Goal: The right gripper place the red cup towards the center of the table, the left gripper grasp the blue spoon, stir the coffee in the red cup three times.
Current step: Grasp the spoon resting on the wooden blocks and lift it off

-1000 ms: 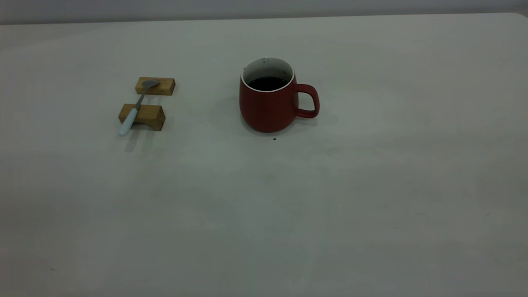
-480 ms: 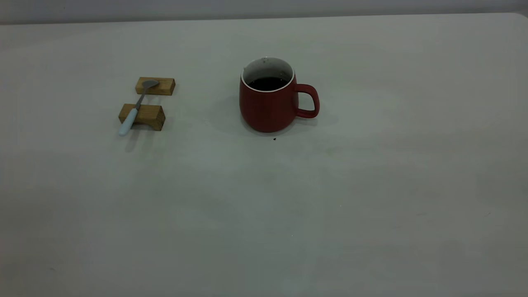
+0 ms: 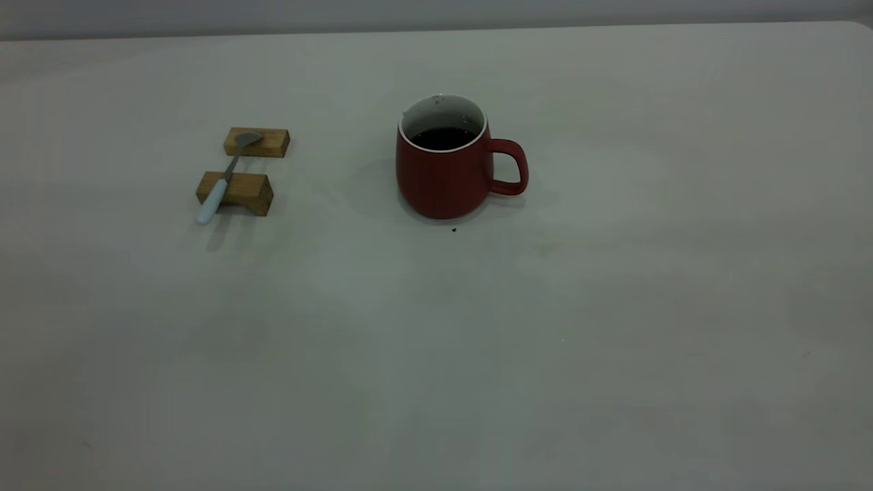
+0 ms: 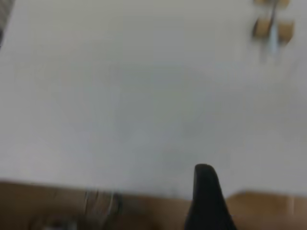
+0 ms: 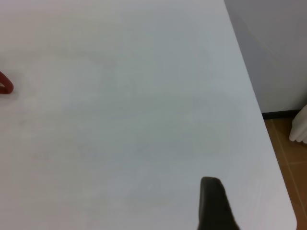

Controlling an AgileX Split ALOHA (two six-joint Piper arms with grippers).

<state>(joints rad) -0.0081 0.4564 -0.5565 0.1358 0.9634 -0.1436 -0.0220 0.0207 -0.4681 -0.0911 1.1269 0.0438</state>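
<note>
The red cup [image 3: 443, 177] stands upright near the middle of the table [image 3: 477, 341], handle to the right, with dark coffee [image 3: 443, 138] inside. The blue spoon [image 3: 222, 181] lies across two wooden blocks at the left, bowl on the far block. Neither gripper shows in the exterior view. Only a dark part of my left gripper [image 4: 206, 201] shows in the left wrist view, over the table's near edge, far from the spoon [image 4: 272, 36]. A dark part of my right gripper [image 5: 213, 203] hangs above bare table, with the cup's handle [image 5: 5, 84] far off at the frame's edge.
The far wooden block [image 3: 257, 142] and the near one [image 3: 235, 193] hold the spoon off the table. A tiny black speck [image 3: 453, 230] lies just in front of the cup. The table's rounded corner [image 5: 288, 211] and brown floor [image 5: 292, 158] lie beside the right gripper.
</note>
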